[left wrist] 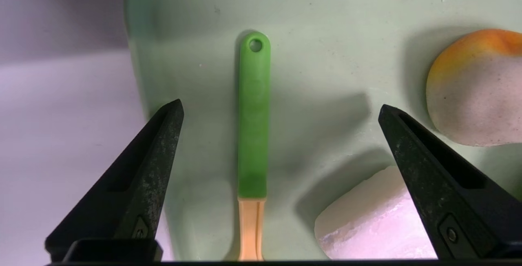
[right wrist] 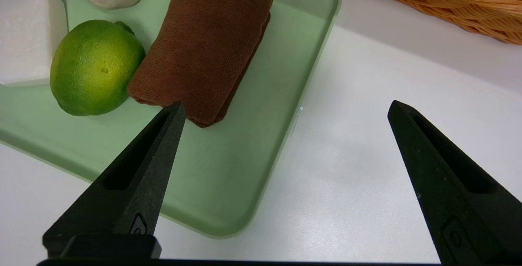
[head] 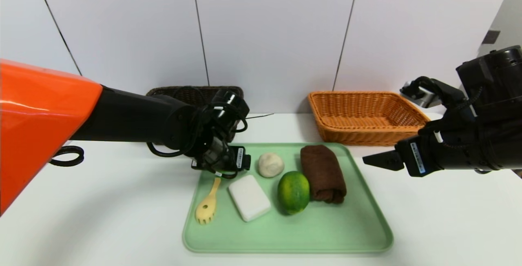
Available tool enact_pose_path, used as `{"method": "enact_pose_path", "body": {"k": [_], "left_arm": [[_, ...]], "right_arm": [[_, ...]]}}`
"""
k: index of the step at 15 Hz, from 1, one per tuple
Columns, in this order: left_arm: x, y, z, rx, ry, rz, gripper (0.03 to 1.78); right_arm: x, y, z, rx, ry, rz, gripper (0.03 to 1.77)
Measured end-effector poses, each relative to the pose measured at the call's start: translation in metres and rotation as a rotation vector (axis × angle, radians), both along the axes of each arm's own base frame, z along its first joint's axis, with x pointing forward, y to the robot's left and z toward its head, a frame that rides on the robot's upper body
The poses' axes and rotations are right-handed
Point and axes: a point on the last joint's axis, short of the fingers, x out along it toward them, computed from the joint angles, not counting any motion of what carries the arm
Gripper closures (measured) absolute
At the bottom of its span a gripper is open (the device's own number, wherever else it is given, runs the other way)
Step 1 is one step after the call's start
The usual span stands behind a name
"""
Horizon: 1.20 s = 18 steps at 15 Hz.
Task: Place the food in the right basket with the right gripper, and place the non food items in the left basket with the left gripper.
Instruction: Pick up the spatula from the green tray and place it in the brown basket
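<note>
On the green tray (head: pixel 318 229) lie a spoon-fork (head: pixel 208 205) with a green handle (left wrist: pixel 253 115), a white block (head: pixel 249 197), a pale bun (head: pixel 270 164), a green citrus fruit (head: pixel 293 191) and a rolled brown towel (head: pixel 323 172). My left gripper (head: pixel 222 168) hangs open just above the tray's far left corner; in the left wrist view the handle lies between the spread fingers of the gripper (left wrist: pixel 280 105), untouched. My right gripper (head: pixel 369 161) is open and empty over the table, right of the tray. The towel (right wrist: pixel 208 41) is near one fingertip.
A dark wicker basket (head: pixel 191 92) stands at the back left, partly hidden by my left arm. An orange wicker basket (head: pixel 367 115) stands at the back right, behind the tray. White wall panels close off the table's far edge.
</note>
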Motion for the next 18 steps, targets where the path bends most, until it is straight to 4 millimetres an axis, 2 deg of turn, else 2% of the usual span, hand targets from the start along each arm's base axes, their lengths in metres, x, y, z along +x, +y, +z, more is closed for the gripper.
{"method": "enact_pose_path", "body": {"k": [14, 18], "left_arm": [[-0.0049, -0.0067, -0.0079, 0.029, 0.004, 0.025, 0.12], [-0.0051, -0.0069, -0.0081, 0.027, 0.006, 0.024, 0.7]], "right_arm": [[-0.0041, -0.0015, 0.0009, 0.011, -0.001, -0.005, 0.09], [-0.0041, -0.0014, 0.0016, 0.012, -0.005, -0.004, 0.09]]}}
